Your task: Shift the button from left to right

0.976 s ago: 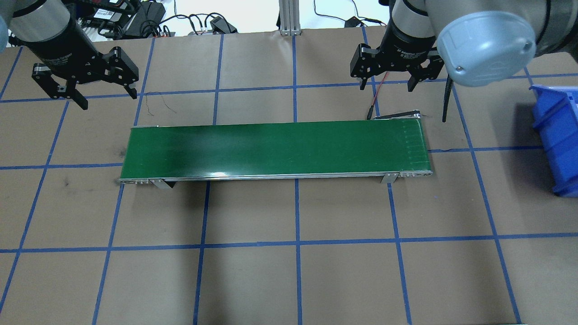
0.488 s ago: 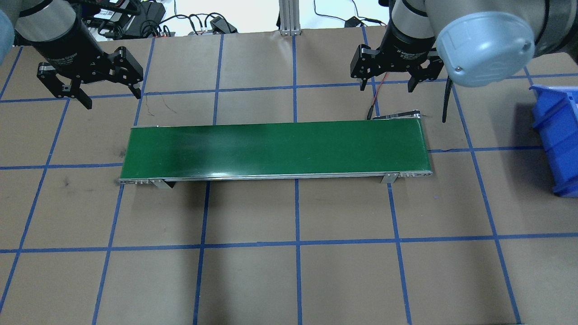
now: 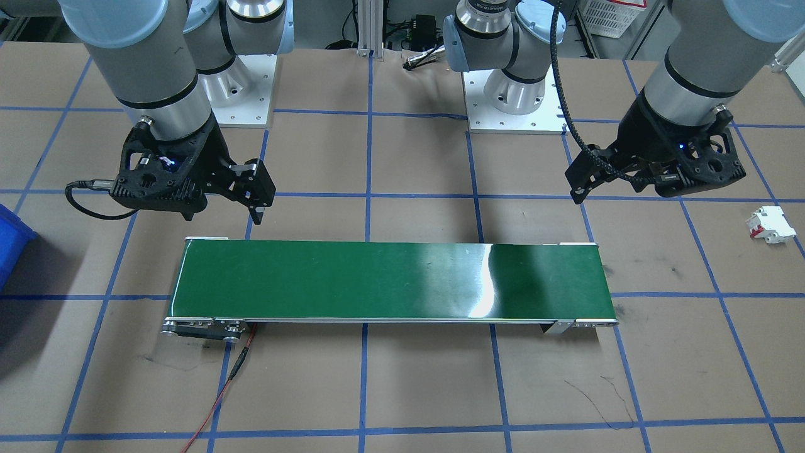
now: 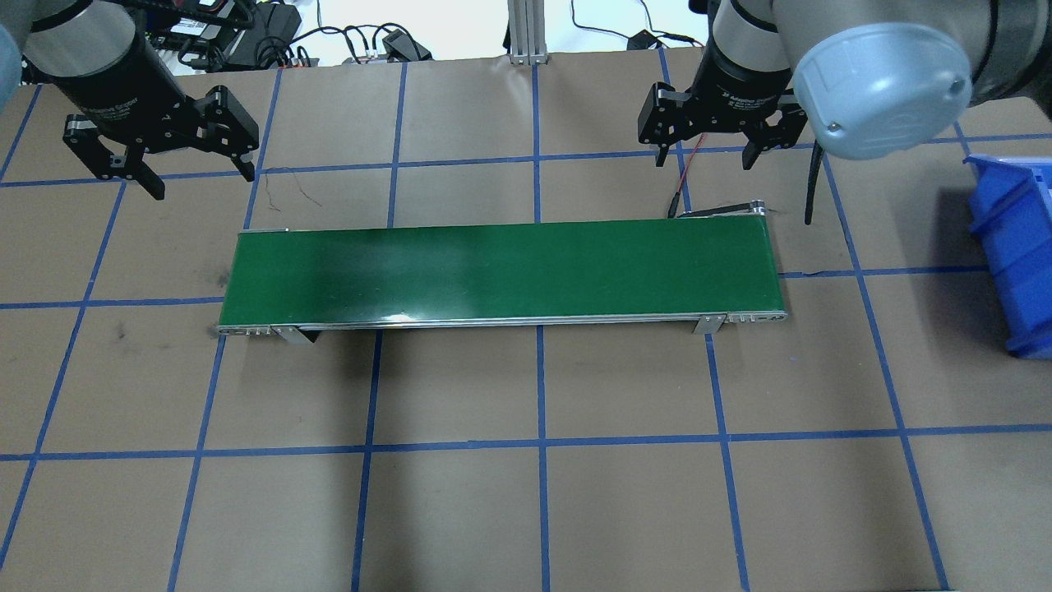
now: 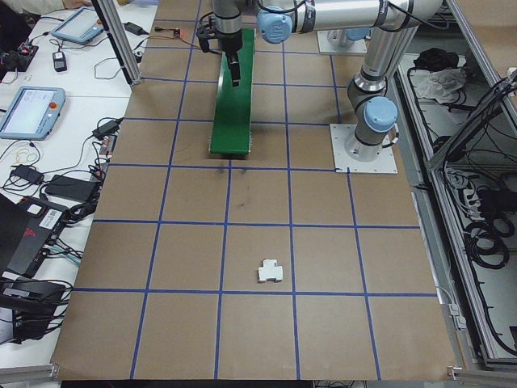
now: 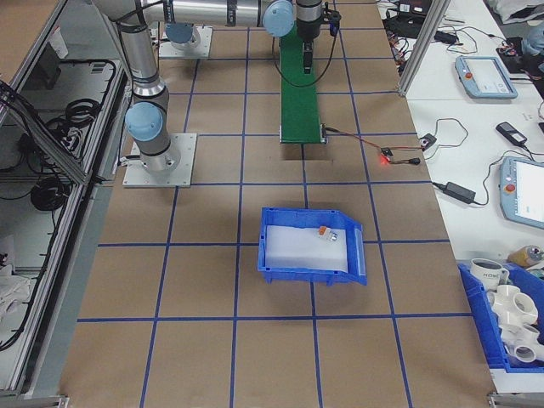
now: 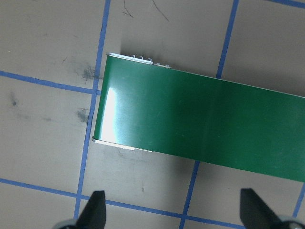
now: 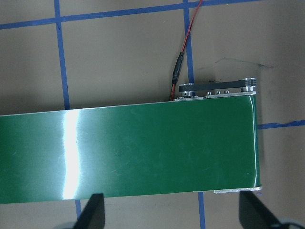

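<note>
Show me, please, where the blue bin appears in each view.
Front-facing: blue bin at the left edge.
Overhead: at the right edge.
Exterior right: near the centre.
Exterior left: not in it.
Left wrist: not in it.
Right wrist: not in it.
Shared landmark: the green conveyor belt.

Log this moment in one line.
left gripper jaws open, empty | right gripper jaws open, empty | belt bare | small orange-grey item, likely the button, in blue bin

The green conveyor belt (image 8: 128, 152) ends at right, a red wire (image 8: 183, 52) meeting its roller end, two dark fingertips (image 8: 93, 210) spread wide below.
</note>
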You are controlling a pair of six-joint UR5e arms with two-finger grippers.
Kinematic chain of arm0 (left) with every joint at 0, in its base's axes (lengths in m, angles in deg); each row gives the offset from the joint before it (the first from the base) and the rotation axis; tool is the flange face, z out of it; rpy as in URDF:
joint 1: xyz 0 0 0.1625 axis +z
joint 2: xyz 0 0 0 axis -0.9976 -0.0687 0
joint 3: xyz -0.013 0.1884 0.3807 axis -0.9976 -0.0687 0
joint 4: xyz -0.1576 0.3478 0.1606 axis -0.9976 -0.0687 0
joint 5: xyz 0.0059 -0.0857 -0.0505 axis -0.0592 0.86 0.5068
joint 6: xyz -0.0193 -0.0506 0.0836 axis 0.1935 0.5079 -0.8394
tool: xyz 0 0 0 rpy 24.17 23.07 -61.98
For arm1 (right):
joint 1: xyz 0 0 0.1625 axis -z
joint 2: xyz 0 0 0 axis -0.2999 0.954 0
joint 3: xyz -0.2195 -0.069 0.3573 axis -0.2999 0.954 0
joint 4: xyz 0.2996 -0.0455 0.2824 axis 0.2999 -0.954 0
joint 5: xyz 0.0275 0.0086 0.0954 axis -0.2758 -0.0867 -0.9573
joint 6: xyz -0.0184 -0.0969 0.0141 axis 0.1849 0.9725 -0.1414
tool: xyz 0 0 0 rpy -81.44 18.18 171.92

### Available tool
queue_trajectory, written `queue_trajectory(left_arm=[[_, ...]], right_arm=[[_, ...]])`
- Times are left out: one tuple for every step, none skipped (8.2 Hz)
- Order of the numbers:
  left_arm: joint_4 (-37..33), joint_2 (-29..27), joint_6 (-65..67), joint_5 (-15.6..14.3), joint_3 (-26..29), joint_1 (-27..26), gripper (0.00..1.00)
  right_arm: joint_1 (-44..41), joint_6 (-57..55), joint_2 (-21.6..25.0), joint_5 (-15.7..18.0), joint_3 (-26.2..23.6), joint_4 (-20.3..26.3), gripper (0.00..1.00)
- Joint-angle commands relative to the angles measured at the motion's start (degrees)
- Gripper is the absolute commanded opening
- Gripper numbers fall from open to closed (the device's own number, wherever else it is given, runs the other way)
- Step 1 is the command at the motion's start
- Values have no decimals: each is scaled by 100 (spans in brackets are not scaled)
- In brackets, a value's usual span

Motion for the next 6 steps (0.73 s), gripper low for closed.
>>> queue_trajectory(left_arm=[[9, -56, 78, 42, 12, -18, 100], [9, -39, 79, 17, 39, -18, 100], [9, -48, 79, 25, 39, -18, 100], [9, -39, 79, 25, 30, -18, 100], [9, -30, 61, -10, 39, -9, 100], [9, -30, 70, 16, 39, -9, 100]], right_arm=[[-2, 0, 0, -21, -21, -26, 100], [7, 0, 0, -12, -21, -35, 100], [7, 0, 0, -3, -21, -18, 100], [-2, 0, 0, -12, -21, -9, 100], [-2, 0, 0, -47, -21, -26, 100], [7, 9, 0, -13, -21, -26, 100]])
